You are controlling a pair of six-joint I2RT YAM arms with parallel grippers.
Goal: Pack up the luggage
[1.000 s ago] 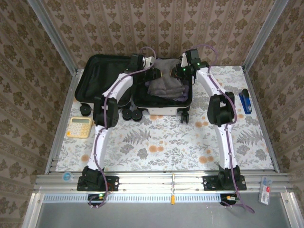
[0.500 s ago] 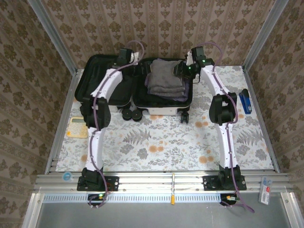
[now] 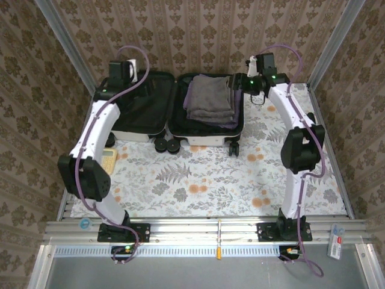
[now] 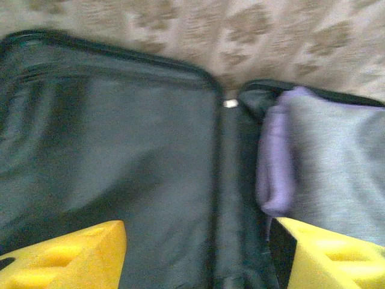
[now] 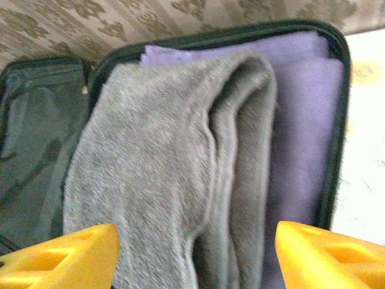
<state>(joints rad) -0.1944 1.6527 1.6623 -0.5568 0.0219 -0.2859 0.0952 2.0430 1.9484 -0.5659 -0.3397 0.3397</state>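
Brown damask wallpaper (image 3: 198,36) on three sides, floral-print tablecloth (image 3: 198,180) over the table, aluminium rail (image 3: 210,229) along the 6 o'clock edge with both arm bases bolted on. At 12 o'clock on the cloth, seen from the top camera: small cream-white hard-shell luggage (image 3: 141,111), lying flat and opened out in two halves, black fabric lining up, hinge seam running 12 to 6. Black spinner wheels (image 3: 165,144) along its 6 o'clock edge. Half toward 11 o'clock showing bare lining. Half toward 1 o'clock holding a folded grey fleece cloth (image 3: 207,96), stacked on a folded lilac cloth (image 5: 301,120) peeking out at the 3 o'clock side and tucked inside the black rim. Pale yellow calculator (image 3: 109,158) at 9 o'clock on the cloth, just beside the luggage's 7 o'clock corner, partly hidden behind the left arm. Small white tag (image 3: 337,241) on the rail at 5 o'clock. Left gripper (image 4: 198,232) in its wrist view above the bare half, yellow pads (image 4: 72,253) spread wide, nothing between them, touching nothing. Right gripper (image 5: 197,241) in its wrist view above the grey cloth, yellow pads (image 5: 325,253) likewise spread wide, gripping nothing, clear of the fabric. Left wrist view blurred.
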